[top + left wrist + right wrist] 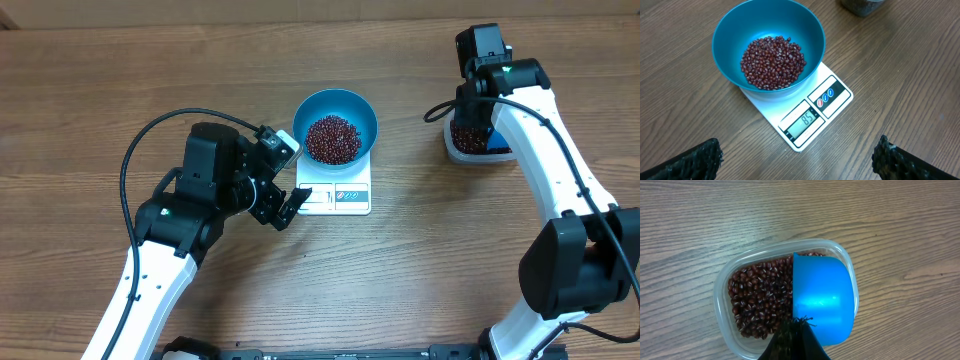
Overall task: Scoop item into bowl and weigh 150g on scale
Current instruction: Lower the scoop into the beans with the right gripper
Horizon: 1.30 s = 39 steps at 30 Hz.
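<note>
Wood-grain table (100, 80). Left gripper (797, 162) hangs by the display edge of the scale (771, 111), fingers spread wide and empty. Right gripper (795, 337) is above the tub (722, 295), fingers pinched on the scoop (822, 300). Bowl (730, 30) sits on the scale; display reads 85. Tub is well right of the scale and holds more beans. Beans (772, 62) are heaped in the bowl's bottom.
</note>
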{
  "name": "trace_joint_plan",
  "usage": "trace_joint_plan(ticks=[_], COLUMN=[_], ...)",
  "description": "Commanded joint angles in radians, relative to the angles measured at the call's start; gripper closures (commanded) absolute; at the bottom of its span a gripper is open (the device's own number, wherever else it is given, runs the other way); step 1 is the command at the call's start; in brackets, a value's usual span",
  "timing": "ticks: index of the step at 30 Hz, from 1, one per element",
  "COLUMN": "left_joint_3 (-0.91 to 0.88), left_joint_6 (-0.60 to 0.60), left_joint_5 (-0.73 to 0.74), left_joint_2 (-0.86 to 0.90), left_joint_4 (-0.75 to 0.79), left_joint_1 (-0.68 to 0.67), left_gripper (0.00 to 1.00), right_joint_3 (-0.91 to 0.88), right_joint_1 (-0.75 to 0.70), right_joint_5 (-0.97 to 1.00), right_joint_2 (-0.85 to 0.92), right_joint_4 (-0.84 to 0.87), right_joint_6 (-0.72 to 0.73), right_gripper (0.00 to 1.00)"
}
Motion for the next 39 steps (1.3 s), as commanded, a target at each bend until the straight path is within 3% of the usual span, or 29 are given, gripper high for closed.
trace_joint_plan(ticks=[1,7,14,30,39], left_joint_3=[0.026,0.026,0.026,0.026,0.026], left_joint_6=[-0.014,-0.014,-0.014,-0.014,-0.014], left_joint_5=[0.015,0.015,0.015,0.015,0.015], left_joint_2=[0.002,0.002,0.002,0.002,0.002], left_joint_4=[0.001,0.001,0.001,0.001,0.001], left_joint_1=[0.005,0.005,0.005,0.005,0.005], left_gripper=[0.00,0.00,0.00,0.00,0.01], right_joint_3=[-0.029,-0.076,-0.076,-0.076,-0.076], right_joint_1=[-0.005,-0.005,-0.005,-0.009,-0.074], right_joint_5=[0.017,0.008,-0.176,-0.375,-0.363], right_joint_2=[-0.001,-0.001,-0.001,-0.001,-0.001], right_joint_4=[0.008,0.037,0.063,0.072,0.073], right_joint_6=[0.005,-0.004,-0.004,-0.034,-0.090], right_gripper=[0.96,0.96,0.96,0.96,0.96])
